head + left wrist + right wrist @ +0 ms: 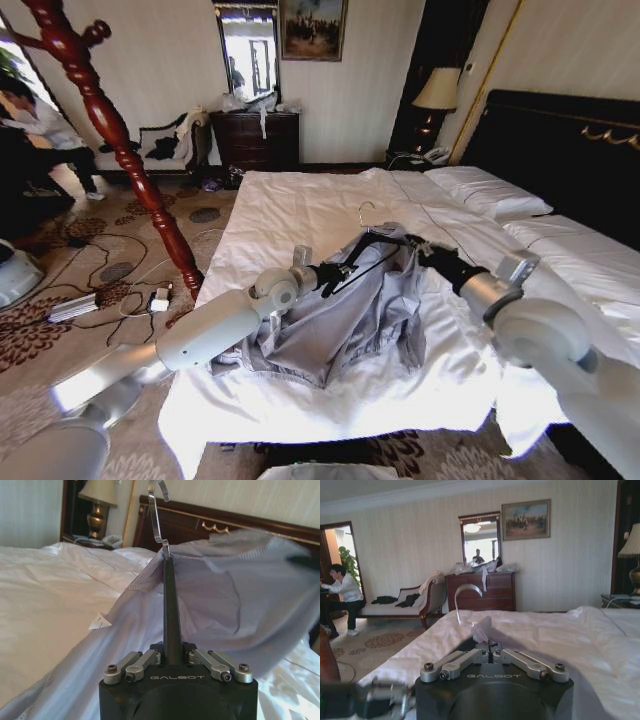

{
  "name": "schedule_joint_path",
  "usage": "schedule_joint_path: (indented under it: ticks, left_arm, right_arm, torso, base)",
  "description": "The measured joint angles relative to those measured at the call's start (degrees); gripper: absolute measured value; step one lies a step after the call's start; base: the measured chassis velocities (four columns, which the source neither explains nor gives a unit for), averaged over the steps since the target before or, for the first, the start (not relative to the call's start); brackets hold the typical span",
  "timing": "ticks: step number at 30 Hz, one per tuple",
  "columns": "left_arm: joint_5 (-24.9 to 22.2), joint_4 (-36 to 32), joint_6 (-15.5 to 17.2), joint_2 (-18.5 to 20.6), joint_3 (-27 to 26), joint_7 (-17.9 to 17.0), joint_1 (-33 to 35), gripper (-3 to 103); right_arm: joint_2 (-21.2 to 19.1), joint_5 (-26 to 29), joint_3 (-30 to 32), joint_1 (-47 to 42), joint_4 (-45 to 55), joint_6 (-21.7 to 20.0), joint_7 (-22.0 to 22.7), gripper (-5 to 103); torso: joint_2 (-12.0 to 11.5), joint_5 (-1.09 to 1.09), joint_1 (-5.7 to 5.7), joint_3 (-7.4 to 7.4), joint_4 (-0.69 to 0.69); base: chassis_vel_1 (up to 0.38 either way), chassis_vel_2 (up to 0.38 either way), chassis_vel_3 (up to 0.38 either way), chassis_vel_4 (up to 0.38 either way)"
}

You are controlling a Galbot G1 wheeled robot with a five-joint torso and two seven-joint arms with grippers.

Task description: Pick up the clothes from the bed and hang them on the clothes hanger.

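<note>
**The left gripper holds the hanger inside the garment above the bed**

The left gripper [338, 273] is clenched on the clothes hanger [372, 243]: from the left wrist, its fingers close around a black bar of the hanger [171, 625], which rises straight from between them to the silver wire hook [157, 515]. The clothes [210, 600], light blue-grey and thin, hang behind that bar and fall away on both sides, the stitched neck opening sitting right at the base of the hook.

The right gripper [422, 247] reaches in from the other side, meeting the hanger's far shoulder under the fabric. From the right wrist its fingers [454, 663] are drawn in toward the middle, with a bunch of the pale fabric [481, 628] and the hook [465, 600] standing just ahead of them; what exactly they pinch I cannot tell.

In the head view the clothes [340, 320] hang from the hanger between the two grippers, the lower part spread on the white sheet near the foot edge of the bed [300, 200]. The pillows [490, 190] lie toward the black headboard [570, 140] on the far right.
</note>
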Motion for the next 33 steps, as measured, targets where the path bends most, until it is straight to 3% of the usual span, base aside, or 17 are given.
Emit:
schedule_joint_path:
  ticks: [15,17,19,22,23,25,28,30,33]
  left_arm:
    - [0.15,0.02,-2.29,-0.77,-2.00,0.37,-0.38,18]
    - [0.26,-0.04,-2.46,-0.67,-2.05,0.37,-0.29,18]
    - [0.26,-0.06,-2.47,-0.63,-2.09,0.36,-0.24,18]
    - [0.31,0.05,-2.56,-0.55,-2.38,0.39,-0.16,18]
    - [0.31,0.05,-2.56,-0.55,-2.38,0.39,-0.16,18]
    - [0.34,0.50,-2.67,-0.66,-2.67,0.40,-0.19,18]
    - [0.37,1.06,-2.70,-0.88,-2.88,0.41,-0.32,18]
    - [0.36,1.33,-2.72,-1.02,-3.05,0.59,-0.47,18]
    - [0.24,0.65,-2.73,-0.80,-3.15,1.28,-0.63,18]
  right_arm:
    - [1.25,-0.25,-4.13,-1.71,1.23,-1.71,-2.15,-1]
    - [1.23,-0.45,-4.23,-2.39,1.57,-1.81,-2.52,9]
    - [1.23,-0.47,-4.23,-2.67,1.70,-1.83,-2.62,9]
    - [1.30,-0.88,-4.22,-4.04,2.23,-1.84,-3.20,25]
    - [1.30,-0.88,-4.22,-4.04,2.23,-1.84,-3.20,25]
    - [1.18,-2.77,-3.89,-5.26,2.53,-1.71,-4.42,37]
    - [0.88,-4.54,-3.25,-6.35,3.02,-1.64,-5.49,42]
    - [0.78,-6.86,-2.27,-7.32,3.13,-0.96,-5.91,54]
    - [0.91,-9.81,-0.74,-7.19,1.30,0.73,-4.40,65]
  torso:
    - [0.00,-0.01,0.00,0.00,0.00]
    - [0.00,0.00,0.00,0.00,0.00]
    - [0.00,0.00,0.00,0.00,0.00]
    - [0.00,0.00,0.00,0.00,0.00]
    - [0.00,0.00,0.00,0.00,0.00]
    - [0.00,0.00,0.00,0.00,0.01]
    - [0.00,0.00,0.00,0.00,0.00]
    - [0.00,0.00,0.00,0.00,0.00]
    - [0.00,0.00,0.00,0.00,0.00]
  base:
    - [0.000,0.000,0.000,0.000]
    - [0.000,0.000,0.000,0.000]
    - [0.000,0.000,0.000,0.000]
    - [0.000,0.000,0.000,0.000]
    - [0.000,0.000,0.000,0.000]
    - [0.000,0.000,0.000,0.000]
    - [0.000,0.000,0.000,0.000]
    - [0.000,0.000,0.000,0.000]
    - [0.000,0.000,0.000,0.000]
